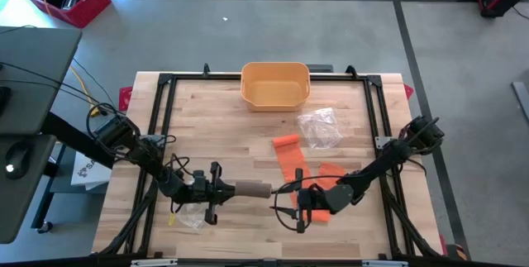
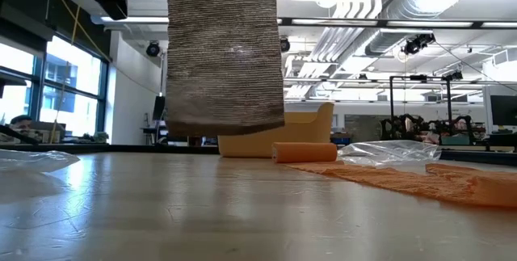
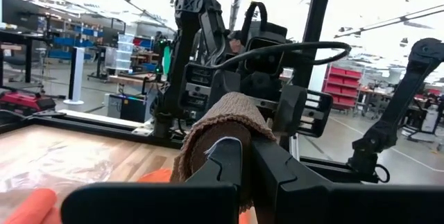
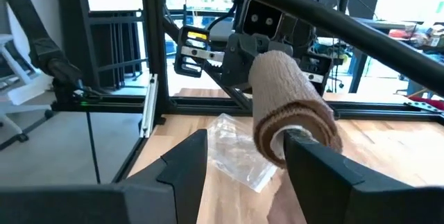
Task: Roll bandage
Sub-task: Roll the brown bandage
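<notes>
While the left gripper holds the brown bandage roll level above the front of the counter, its jaws are clamped on one end of that roll. The right gripper faces it at the roll's other end, jaws apart, one finger touching the open core. Behind them an orange bandage lies partly unrolled on the wood, its rolled end toward the yellow bin, with a crumpled clear wrapper just beside it. Another clear wrapper lies under the left arm.
</notes>
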Motion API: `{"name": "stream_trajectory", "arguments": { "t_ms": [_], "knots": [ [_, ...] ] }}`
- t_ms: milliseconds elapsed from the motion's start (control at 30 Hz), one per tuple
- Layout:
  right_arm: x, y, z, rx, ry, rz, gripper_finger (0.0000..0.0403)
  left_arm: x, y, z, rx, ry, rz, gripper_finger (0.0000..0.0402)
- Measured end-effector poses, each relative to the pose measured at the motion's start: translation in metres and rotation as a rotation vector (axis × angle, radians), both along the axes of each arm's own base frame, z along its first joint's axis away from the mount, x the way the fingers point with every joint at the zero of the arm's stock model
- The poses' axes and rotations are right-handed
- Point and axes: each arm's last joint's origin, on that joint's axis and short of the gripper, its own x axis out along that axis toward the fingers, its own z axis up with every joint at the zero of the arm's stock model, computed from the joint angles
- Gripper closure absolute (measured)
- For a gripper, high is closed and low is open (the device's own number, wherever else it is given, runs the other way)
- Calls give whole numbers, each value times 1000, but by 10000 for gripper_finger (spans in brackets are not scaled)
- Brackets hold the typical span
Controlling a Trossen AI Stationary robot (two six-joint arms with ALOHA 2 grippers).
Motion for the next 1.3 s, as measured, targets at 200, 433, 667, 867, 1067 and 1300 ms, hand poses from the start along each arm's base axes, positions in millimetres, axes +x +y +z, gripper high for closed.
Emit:
{"name": "stream_trajectory", "arguments": {
  "t_ms": [200,433,667,867,1067,1300],
  "knots": [
    [7,-10,-1,23,0,1,219,5,-5,8,28,-20,16,401],
    [12,-17,-1,33,-16,-19,228,6,-6,10,36,-24,20,401],
    [13,-19,0,40,-29,-23,331,7,-7,9,25,-17,4,393],
    [13,-18,0,23,-28,8,388,6,-6,-2,-81,44,-52,344],
    [11,-21,10,60,-48,22,397,-7,-4,-15,-95,87,-72,272],
    [4,-23,34,102,-135,46,400,-10,-1,-22,-47,129,-56,220]
  ]
}}
